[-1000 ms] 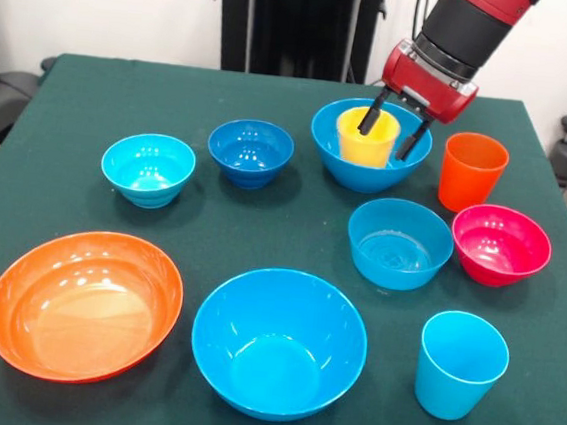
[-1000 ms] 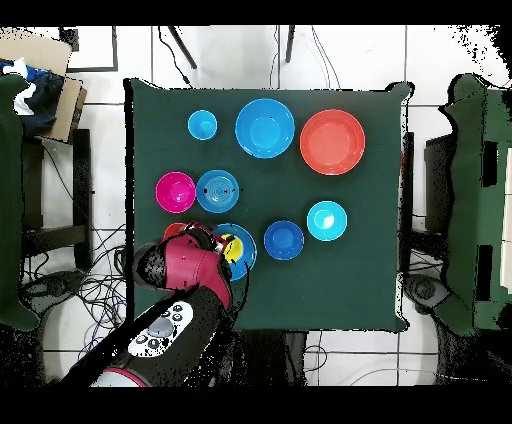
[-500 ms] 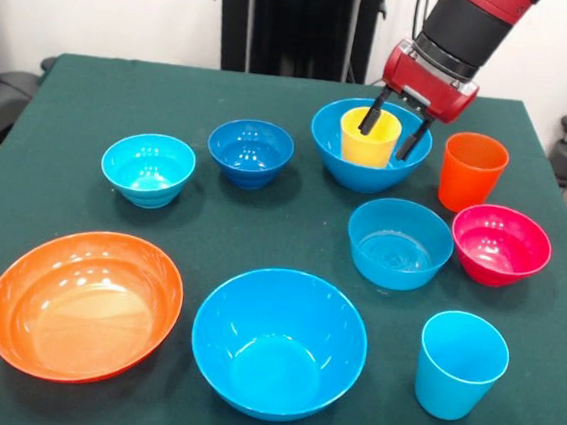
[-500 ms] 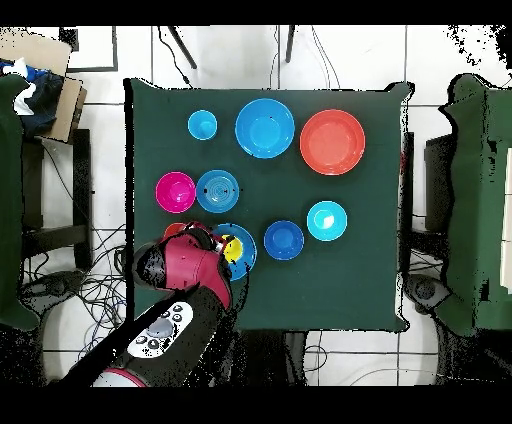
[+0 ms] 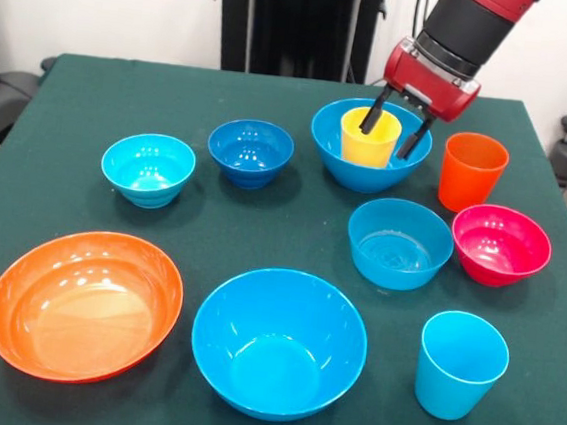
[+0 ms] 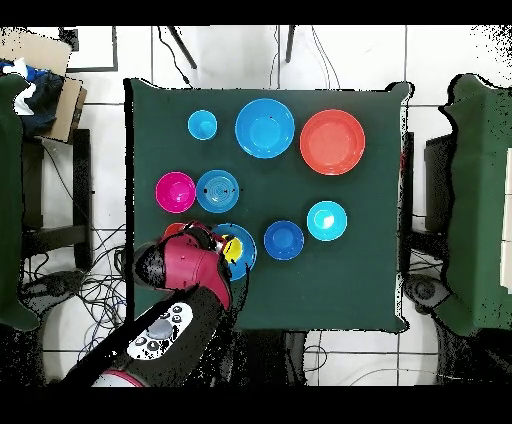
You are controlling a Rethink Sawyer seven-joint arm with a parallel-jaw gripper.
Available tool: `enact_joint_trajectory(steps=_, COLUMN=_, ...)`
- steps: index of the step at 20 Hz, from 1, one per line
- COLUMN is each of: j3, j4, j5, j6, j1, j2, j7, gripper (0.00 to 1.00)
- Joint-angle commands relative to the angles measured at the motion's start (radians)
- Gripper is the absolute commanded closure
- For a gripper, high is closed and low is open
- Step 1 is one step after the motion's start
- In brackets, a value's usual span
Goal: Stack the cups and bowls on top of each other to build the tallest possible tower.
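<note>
**Yellow cup in far blue bowl, gripper straddling its rim**

Front view: the gripper (image 5: 393, 130) hung over the yellow cup (image 5: 369, 137), which stood upright inside a large blue bowl (image 5: 369, 146) near the table's far edge. The jaws were spread, one dark finger inside the cup's mouth and the other outside its right wall; whether they pressed the wall could not be told. The orange cup (image 5: 471, 171) stood just beside that bowl on the right, close to the table's right edge, with the magenta-red bowl (image 5: 500, 244) just in front of it. The medium light blue bowl (image 5: 399, 244) sat between the magenta-red bowl and the open middle. The light blue cup (image 5: 461, 364) stood near the front right corner. The second large blue bowl (image 5: 279, 342) and the wide orange bowl (image 5: 85, 304) lay along the front edge, close together but apart. The small dark blue bowl (image 5: 250, 152) and cyan bowl (image 5: 148, 168) sat left of centre. Bare green cloth (image 5: 124, 97) lay open at the far left and down the left side.

Overhead view: the red arm (image 6: 185, 270) covered part of the bowl holding the yellow cup (image 6: 232, 247). The table (image 6: 350, 270) stood on pale floor tiles (image 6: 220, 55), with dark chairs (image 6: 470, 200) at either side and cables on the floor.
</note>
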Motion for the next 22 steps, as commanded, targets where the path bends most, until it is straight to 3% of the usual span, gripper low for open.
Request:
enact_joint_trajectory(steps=1, j3=0.044, j4=0.007, j5=0.042, j6=0.075, j1=0.035, j2=-0.050, j7=0.209, gripper=0.00)
enact_joint_trajectory(steps=11, j3=0.048, j4=0.060, j5=0.028, j6=0.148, j1=0.022, j2=-0.150, j7=0.181, gripper=0.00)
enact_joint_trajectory(steps=22, j3=0.048, j4=0.071, j5=0.029, j6=0.162, j1=0.027, j2=-0.173, j7=0.193, gripper=0.00)
